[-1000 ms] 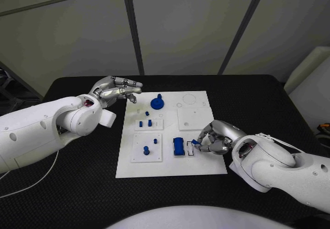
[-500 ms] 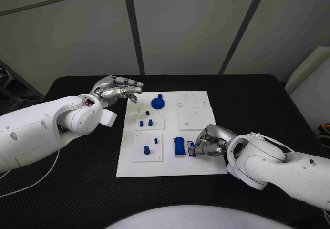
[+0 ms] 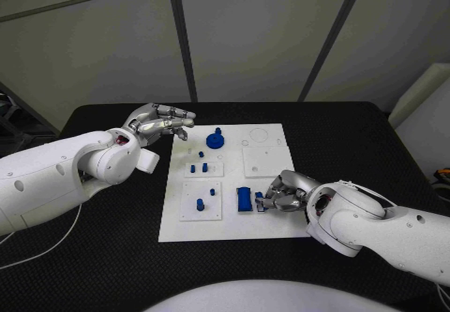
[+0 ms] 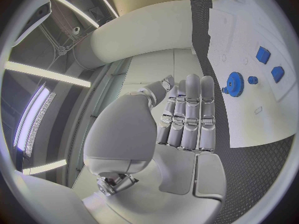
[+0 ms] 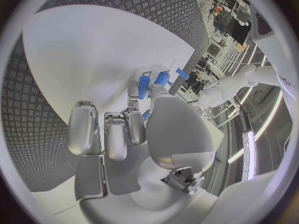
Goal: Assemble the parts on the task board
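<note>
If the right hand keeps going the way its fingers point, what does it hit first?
Probably the tall blue block on the white board, just past the right hand; whether they are touching is unclear.

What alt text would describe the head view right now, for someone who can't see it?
The right hand rests its fingers on a small blue part beside a larger blue block on the white task board. The left hand hovers off the board's far left corner, holding nothing, near a blue gear.
</note>
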